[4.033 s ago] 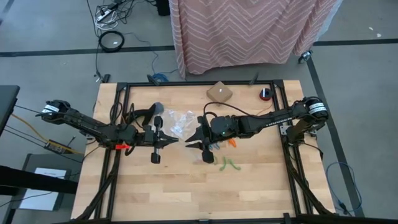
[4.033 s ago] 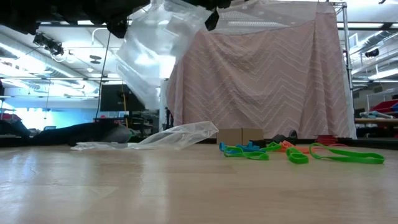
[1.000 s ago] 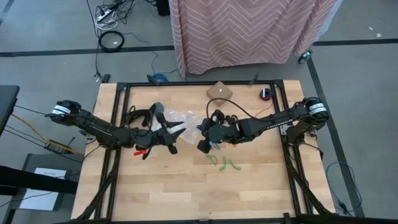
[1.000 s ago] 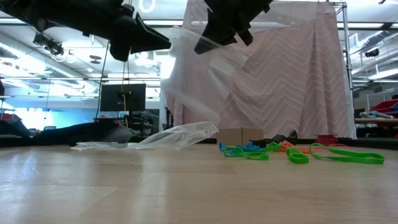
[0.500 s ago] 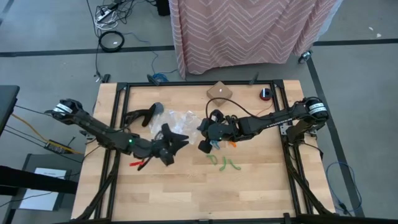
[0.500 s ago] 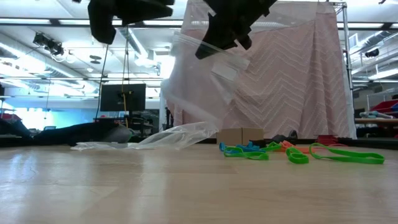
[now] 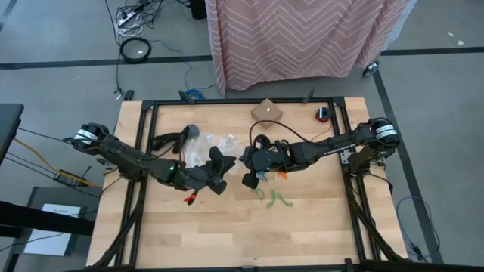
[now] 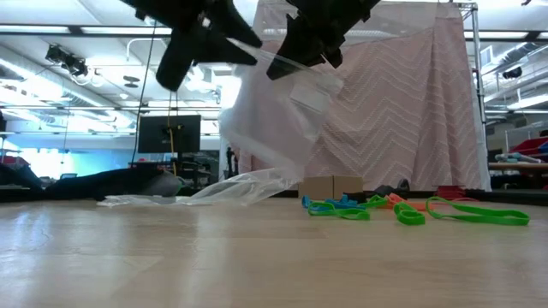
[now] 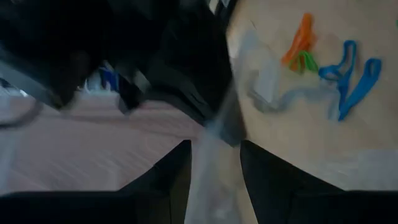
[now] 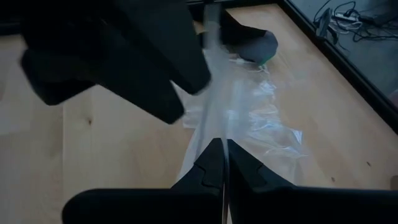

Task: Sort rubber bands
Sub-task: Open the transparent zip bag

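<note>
I've got my right gripper (image 8: 295,53) clamped on the rim of the clear zip bag (image 8: 274,120), which hangs above the table (image 7: 227,227). My left gripper (image 9: 214,152) has its fingers parted, straddling the bag's edge (not yet pinched, as far as I can judge). To do this well I'd close on one lip only — then spread gently. The rubber bands (image 8: 394,210) lie loose on the wood, near the right arm.
</note>
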